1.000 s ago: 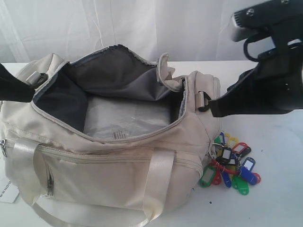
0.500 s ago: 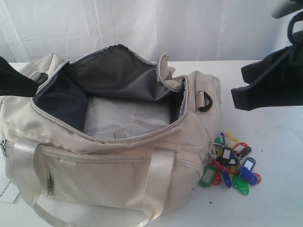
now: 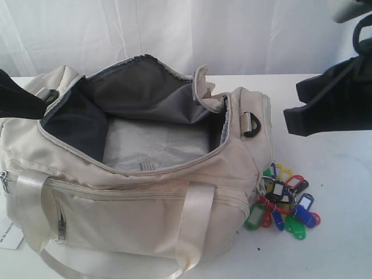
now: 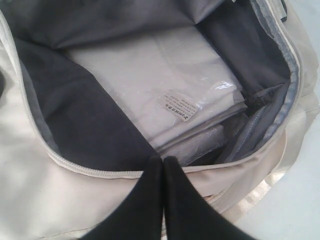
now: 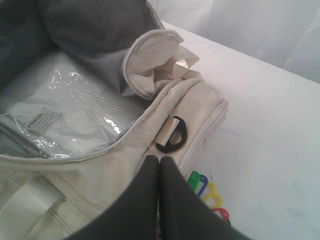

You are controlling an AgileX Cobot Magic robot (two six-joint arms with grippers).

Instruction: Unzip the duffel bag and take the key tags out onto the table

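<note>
The cream duffel bag (image 3: 145, 215) lies on the white table (image 3: 343, 232) with its top zip wide open, showing grey lining and a plastic-wrapped pack inside (image 4: 160, 90). The coloured key tags (image 3: 283, 200) lie in a bunch on the table right beside the bag's right end; some show in the right wrist view (image 5: 207, 190). My left gripper (image 4: 162, 159) is shut on the fabric at the bag's left end (image 3: 40, 104). My right gripper (image 5: 159, 159) is shut and empty, raised to the right of the bag, clear of the black D-ring (image 5: 172, 134).
A white paper label (image 3: 9, 235) pokes out at the bag's lower left. White curtain hangs behind the table. Bare tabletop extends to the right of the key tags and behind the bag.
My right arm has lifted and drawn back to the right, away from the bag's D-ring end. Since half a second ago nothing has moved. The left arm stayed put.
</note>
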